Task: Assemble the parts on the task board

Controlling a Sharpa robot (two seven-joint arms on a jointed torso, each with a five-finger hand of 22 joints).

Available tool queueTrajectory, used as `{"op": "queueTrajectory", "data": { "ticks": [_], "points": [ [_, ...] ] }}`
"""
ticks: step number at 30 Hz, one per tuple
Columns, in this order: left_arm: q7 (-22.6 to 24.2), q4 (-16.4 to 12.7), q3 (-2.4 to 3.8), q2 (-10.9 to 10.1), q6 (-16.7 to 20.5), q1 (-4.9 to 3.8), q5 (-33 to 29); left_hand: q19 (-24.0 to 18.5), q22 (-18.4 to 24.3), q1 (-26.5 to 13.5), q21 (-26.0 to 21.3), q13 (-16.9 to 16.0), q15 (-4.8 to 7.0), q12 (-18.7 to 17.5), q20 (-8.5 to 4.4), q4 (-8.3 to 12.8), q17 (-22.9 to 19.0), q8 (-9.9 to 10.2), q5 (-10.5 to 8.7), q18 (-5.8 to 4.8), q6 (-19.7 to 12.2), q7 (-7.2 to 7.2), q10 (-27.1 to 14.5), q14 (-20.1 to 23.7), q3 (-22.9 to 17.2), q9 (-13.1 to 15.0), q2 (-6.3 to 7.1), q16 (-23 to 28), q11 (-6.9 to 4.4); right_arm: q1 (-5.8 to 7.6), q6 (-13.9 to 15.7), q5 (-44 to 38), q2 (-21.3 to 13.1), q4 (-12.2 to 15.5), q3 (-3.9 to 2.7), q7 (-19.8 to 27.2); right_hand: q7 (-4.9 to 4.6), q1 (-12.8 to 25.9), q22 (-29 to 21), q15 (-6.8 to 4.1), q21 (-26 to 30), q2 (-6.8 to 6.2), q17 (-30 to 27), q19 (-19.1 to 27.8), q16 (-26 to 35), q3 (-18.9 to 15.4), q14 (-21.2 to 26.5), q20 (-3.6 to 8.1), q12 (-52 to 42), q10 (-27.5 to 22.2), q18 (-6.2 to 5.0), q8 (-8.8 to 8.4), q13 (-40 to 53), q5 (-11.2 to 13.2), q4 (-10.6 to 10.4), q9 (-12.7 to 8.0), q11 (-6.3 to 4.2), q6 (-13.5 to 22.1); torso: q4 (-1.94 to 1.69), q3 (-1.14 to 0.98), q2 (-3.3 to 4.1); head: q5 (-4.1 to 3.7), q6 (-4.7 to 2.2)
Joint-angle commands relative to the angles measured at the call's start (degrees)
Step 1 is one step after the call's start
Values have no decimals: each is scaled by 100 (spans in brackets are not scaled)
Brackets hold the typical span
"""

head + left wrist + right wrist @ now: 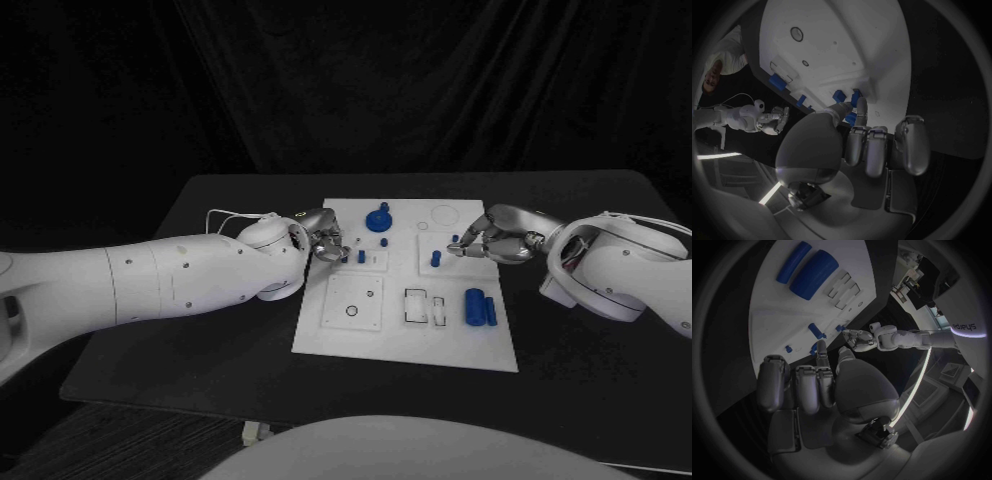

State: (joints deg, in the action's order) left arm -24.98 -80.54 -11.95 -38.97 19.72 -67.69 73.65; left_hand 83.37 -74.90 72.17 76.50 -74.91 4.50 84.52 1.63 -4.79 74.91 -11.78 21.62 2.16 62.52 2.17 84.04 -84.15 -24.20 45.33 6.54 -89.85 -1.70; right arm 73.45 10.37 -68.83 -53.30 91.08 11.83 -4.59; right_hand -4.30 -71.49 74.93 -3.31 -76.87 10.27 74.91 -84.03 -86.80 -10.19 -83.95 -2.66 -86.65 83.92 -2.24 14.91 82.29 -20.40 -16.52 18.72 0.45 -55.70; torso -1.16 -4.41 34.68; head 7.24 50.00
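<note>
Your left robot hand (326,243) sits over the left part of the white rectangular task board (375,345), which lies in the middle of the black counter (577,370). In the left wrist view most fingers are curled in toward the palm, while the thumb and one finger (859,106) reach down to a small blue part (839,95) standing in the board; they look to be touching it, but you cannot tell for sure whether it is pinched.

Your right robot hand (485,240) hovers at the board's right edge, level with the left one. In the right wrist view its fingers are folded in and one finger (822,350) points down toward the board, right by a small blue peg (815,331); whether anything is held there you cannot tell.

Between the two hands, a short blue peg (436,258) stands just beside the right robot hand. Beyond the left robot hand, a round blue knob-shaped part (379,219) sits on the far part of the board. Nearer the robot than the right robot hand, a thick blue cylinder (475,306) and a thinner blue rod (492,310) lie side by side. A white rectangular slotted block (415,306) lies just beside them.
</note>
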Motion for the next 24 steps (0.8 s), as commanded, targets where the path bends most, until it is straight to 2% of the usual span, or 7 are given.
{"op": "queueTrajectory", "data": {
  "ticks": [1,24],
  "points": [
    [-26,-8,-22,39,-243,49,32,-41,-1077,46,-38,-1095,39,-27,-1,198,1509,32,6,101,-2,-30,261,-585,-164,3,9,-15,-51,-17,58,-6,5,11,-3,-51,-10,-31,1078,-31,27,16,793,32,28,-30,-421,-12,25,207,-98,-7,-23,-20,13,-9,-49,-30,3,-1,-4,8,0],
    [-190,18,-22,115,-609,70,40,-55,-1066,76,-76,-1080,38,-48,0,231,1509,40,10,109,-17,-18,250,-585,-184,13,3,-15,-45,-22,40,-6,3,3,-3,-49,-11,-36,1076,-31,34,14,793,35,28,-32,-421,-12,25,208,-100,-9,-22,-23,14,-10,-49,-28,3,0,-4,-4,0]
  ]
}}
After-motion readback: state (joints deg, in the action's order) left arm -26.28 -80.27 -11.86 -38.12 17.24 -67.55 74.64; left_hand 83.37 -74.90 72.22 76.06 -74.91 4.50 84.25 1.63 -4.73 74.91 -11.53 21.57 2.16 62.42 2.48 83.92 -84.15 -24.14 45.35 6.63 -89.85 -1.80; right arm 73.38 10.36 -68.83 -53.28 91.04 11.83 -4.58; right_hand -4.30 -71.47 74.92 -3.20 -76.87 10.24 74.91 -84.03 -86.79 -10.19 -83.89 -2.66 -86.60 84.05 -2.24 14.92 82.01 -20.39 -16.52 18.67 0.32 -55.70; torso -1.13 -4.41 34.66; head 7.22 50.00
